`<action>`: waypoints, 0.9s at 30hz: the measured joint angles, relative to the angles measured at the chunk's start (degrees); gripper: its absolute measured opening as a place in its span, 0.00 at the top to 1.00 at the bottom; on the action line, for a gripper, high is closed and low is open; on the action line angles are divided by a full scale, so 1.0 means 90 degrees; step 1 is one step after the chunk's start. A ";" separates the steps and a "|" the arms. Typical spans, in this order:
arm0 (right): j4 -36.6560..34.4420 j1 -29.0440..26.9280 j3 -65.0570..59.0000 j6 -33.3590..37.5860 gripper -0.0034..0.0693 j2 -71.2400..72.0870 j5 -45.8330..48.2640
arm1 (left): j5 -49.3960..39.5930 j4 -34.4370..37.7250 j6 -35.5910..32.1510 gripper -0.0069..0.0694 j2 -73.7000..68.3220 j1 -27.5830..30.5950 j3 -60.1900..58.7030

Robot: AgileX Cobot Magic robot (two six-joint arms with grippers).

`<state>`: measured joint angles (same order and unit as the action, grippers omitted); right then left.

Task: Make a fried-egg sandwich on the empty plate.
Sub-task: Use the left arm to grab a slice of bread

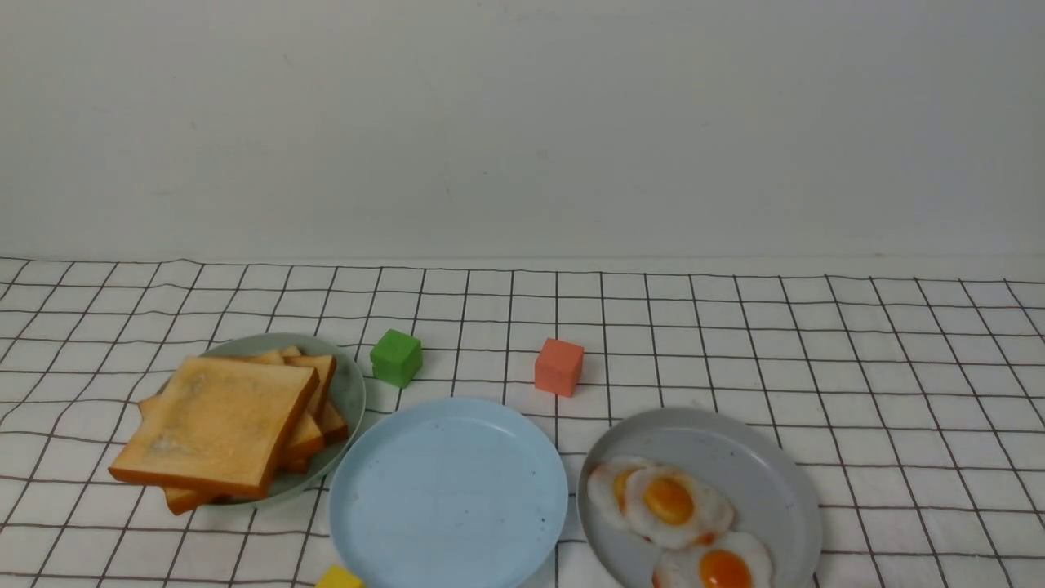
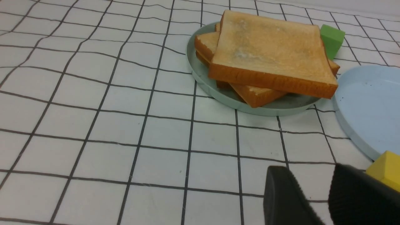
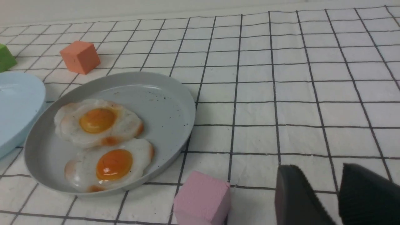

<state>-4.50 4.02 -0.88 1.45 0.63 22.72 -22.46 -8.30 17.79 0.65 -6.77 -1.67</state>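
From the front, the round, speckled light blue plate [image 1: 447, 490] lies bare on the black-checked white cloth [image 1: 898, 367]. It sits between the pale green plate [image 1: 353, 392], heaped with square golden-brown toast slices [image 1: 216, 425], and the grey plate [image 1: 735, 449] holding white, orange-yolked toy fried eggs [image 1: 669, 500]. No sandwich is begun, and neither arm shows. The eggs overlap, so lifting one may drag its neighbour along.

In the left wrist view, the left gripper [image 2: 309, 175] hangs low over the cloth, its black fingers a little apart and holding nothing. This view shows the top slice overhanging the green plate's rim on skewed slices beneath, so a pinch at its edge could shift the whole heap. A yellow foam cube [image 2: 386, 168] sits just beside the blue plate, barely seen from the front, and a swing across could knock it.

In the right wrist view, the right gripper [image 3: 318, 175] is likewise parted and empty. Only this view shows a pink foam cube [image 3: 201, 200] near the grey plate's rim, between gripper and eggs, where a low reach might bump it.
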 joint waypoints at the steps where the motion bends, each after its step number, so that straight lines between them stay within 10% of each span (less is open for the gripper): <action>1: 0.0020 0.0000 0.0000 0.0000 0.62 0.0000 -0.0006 | 0.0000 0.0000 0.0000 0.60 0.0000 0.0000 0.0000; 13: 0.0598 0.0000 -0.0053 0.0000 0.62 0.0000 -0.0369 | 0.0083 0.0000 0.0000 0.60 0.0000 0.0000 0.0000; 27: -0.0110 0.0000 -0.0070 -0.0637 0.62 0.0000 -0.3202 | 0.2496 -0.0021 0.0000 0.60 0.0000 0.0000 0.0000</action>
<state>-5.49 4.02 -1.51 -4.29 0.63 -6.09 0.00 -8.49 17.79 0.65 -6.77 -1.67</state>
